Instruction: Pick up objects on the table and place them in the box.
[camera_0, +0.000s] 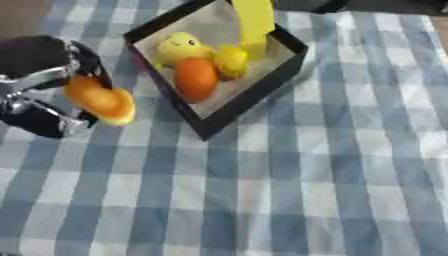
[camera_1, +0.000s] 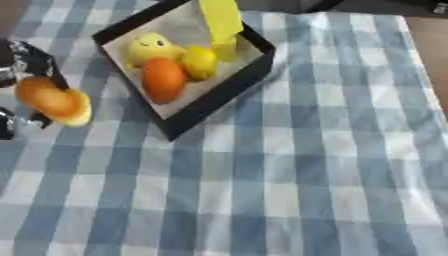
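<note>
Orange-and-yellow toy (camera_0: 101, 101), grasped in your left hand (camera_0: 44, 85) above the tabletop's (camera_0: 332, 165) left edge, just beside the black box (camera_0: 249, 100), which sits near the far edge and holds a yellow duck (camera_0: 179, 46), an orange egg-shaped piece (camera_0: 195, 78) and other yellow items.

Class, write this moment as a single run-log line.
left hand: holds orange-yellow object, left of box | box: holds orange, yellow items | right hand: not in view | cloth: checked
</note>
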